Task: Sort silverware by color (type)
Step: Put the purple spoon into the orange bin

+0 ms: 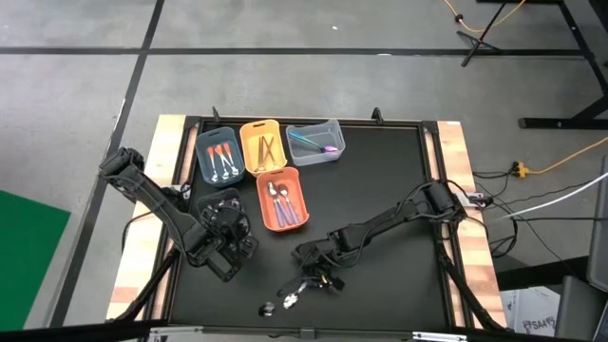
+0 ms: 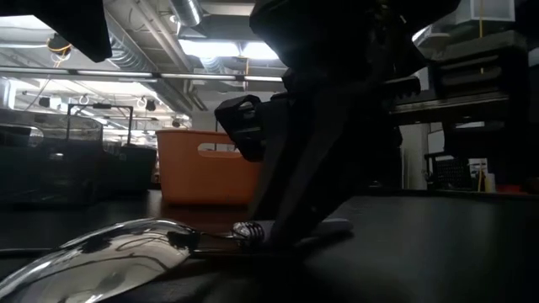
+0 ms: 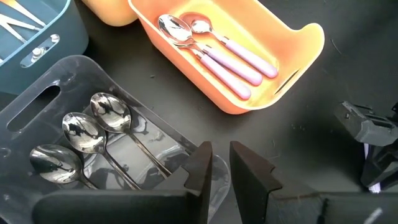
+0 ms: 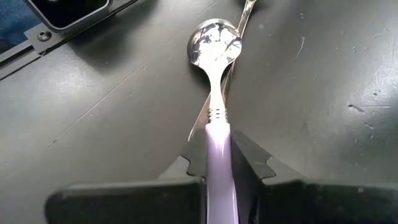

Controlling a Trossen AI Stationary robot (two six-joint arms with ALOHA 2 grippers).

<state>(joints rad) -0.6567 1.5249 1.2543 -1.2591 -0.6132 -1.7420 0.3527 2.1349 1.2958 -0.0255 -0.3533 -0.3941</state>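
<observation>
A: Item one, right pincer point(image 4: 217, 165)?
B: Low over the near part of the counter point(image 1: 380, 180), fingers clamped on the lilac handle of a spoon point(image 4: 214, 46). The bowl lies ahead of the fingertips, on the counter, crossing a second piece of silverware point(image 4: 244, 14) beneath it.

A: Left pincer point(image 3: 221, 165)?
B: Hovering at the rim of a clear bin point(image 3: 50, 106), fingers a narrow gap apart, gripping nothing.

A: Contents nearby?
B: Three silver spoons point(image 3: 84, 134) in the clear bin just ahead of the left pincer. Beyond it, an orange bin point(image 3: 298, 43) with lilac-handled spoons point(image 3: 211, 46). Further off, blue point(image 1: 217, 157), yellow point(image 1: 261, 145) and pale point(image 1: 313, 141) bins, each holding silverware.
</observation>
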